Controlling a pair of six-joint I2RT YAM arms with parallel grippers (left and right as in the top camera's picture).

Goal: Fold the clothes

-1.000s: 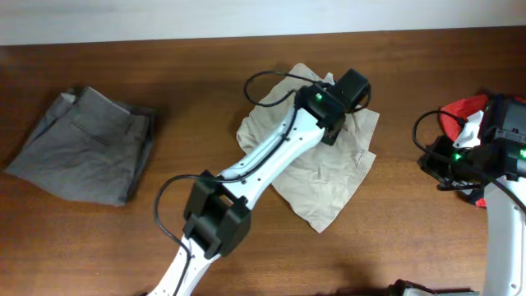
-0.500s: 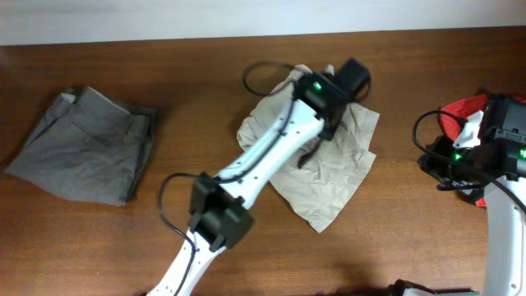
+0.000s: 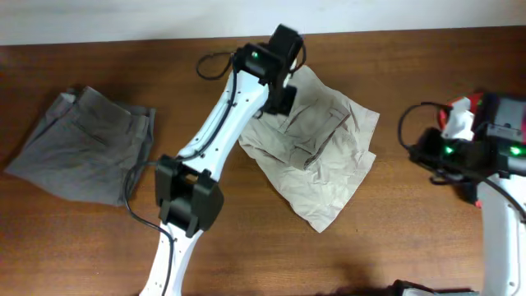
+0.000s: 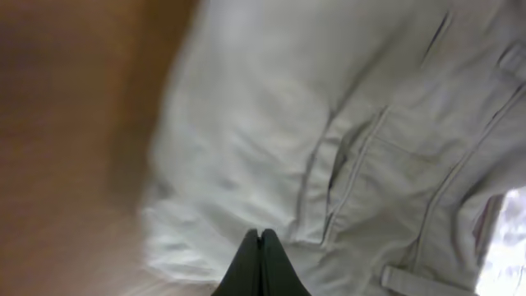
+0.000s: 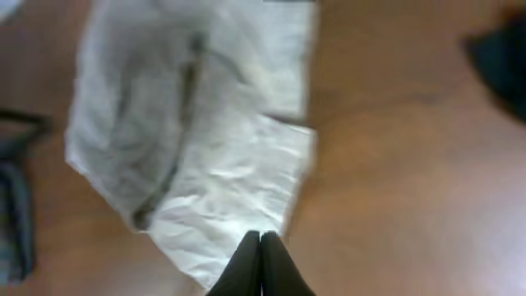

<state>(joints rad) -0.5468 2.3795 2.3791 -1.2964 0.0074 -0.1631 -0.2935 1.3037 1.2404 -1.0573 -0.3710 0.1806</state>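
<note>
Presently the left jaws are clenched on nothing, tips pressed together above the upper left part of the beige shorts [image 3: 320, 156]. The right jaws are likewise clenched and empty, well off to the right near a red garment [image 3: 457, 105]. The beige shorts lie spread but rumpled at the middle of the tabletop [image 3: 394, 247], apart from the grey shorts [image 3: 86, 148] at the left. The step in hand appears to be taking hold for a fold. Both jaws should release before descending, pinch one hem edge only, lift low, and lay it over squarely to avoid dragging wrinkles.
</note>
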